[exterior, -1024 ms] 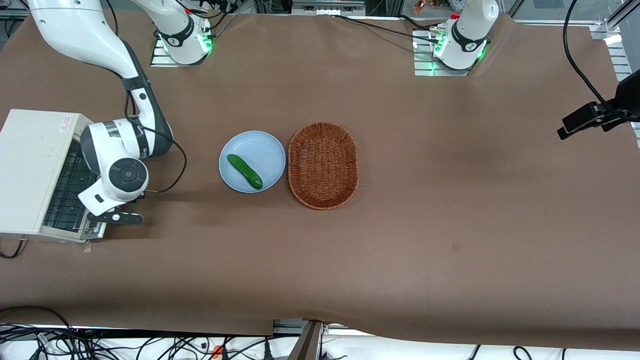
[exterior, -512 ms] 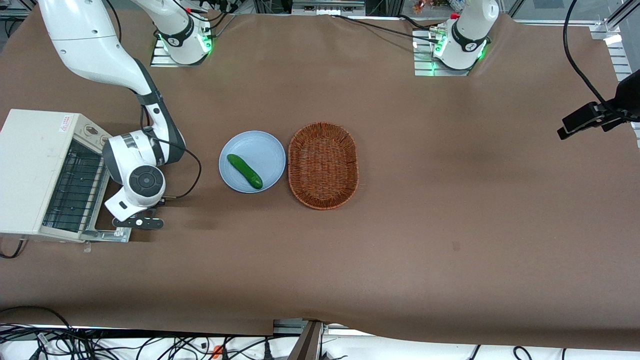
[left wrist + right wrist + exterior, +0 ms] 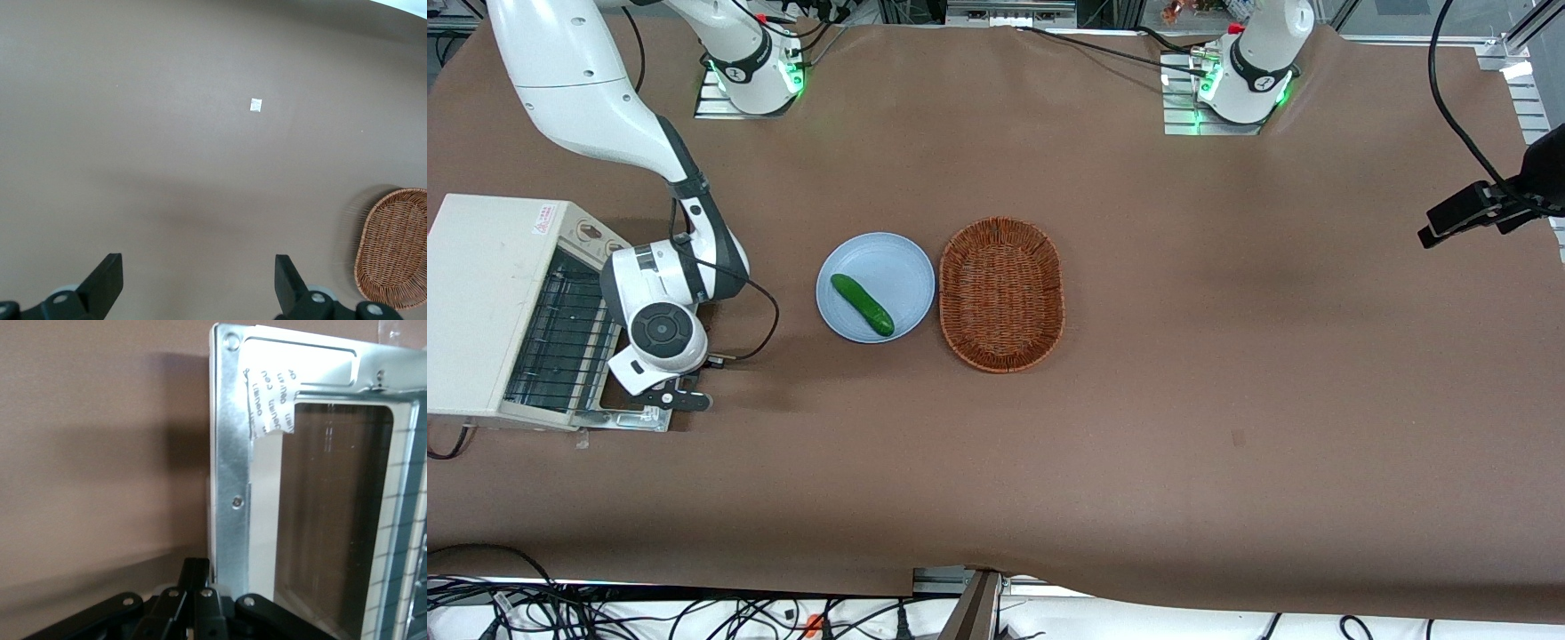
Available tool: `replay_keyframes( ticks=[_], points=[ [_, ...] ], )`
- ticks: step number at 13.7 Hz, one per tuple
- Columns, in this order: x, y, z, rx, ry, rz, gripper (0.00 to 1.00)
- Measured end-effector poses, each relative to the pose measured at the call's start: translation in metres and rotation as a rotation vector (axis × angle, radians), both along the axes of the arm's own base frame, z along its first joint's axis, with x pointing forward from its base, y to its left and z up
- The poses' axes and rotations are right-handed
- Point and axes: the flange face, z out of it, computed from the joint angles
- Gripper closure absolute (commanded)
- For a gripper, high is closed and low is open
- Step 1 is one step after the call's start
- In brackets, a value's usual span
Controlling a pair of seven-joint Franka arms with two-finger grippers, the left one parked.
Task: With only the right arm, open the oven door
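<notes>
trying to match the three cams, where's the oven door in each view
Front view: the oven door lies folded down in front of the white oven, under the gripper at the working arm's end of the table.
Right wrist view: the door's silver frame and glass, seen close.
Left wrist view: not in it.
Shared landmark: the brown table cover.

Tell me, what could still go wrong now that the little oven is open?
The oven door lies folded down with the gripper right at its edge, so lifting away carelessly might snag the door and tug the white oven. The right arm hangs low above the door and could bump it.
</notes>
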Motion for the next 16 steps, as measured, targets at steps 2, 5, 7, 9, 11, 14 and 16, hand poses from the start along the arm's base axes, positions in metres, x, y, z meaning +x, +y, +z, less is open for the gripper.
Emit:
replay_keyframes(
  ticks=[2,5,7,9,11,14,16],
  points=[
    [0.001,0.015,0.014,0.040,-0.014,-0.010,1.00],
    [0.003,0.040,0.046,0.107,-0.037,-0.004,1.00],
    [0.003,0.044,0.075,0.152,-0.025,0.038,0.86],
    [-0.002,0.037,0.117,0.247,0.033,0.060,0.17],
    [-0.006,0.008,0.170,0.331,0.062,0.053,0.00],
    [-0.016,-0.034,0.253,0.370,0.051,0.057,0.00],
    [-0.026,-0.032,0.315,0.376,0.042,0.067,0.00]
  ],
)
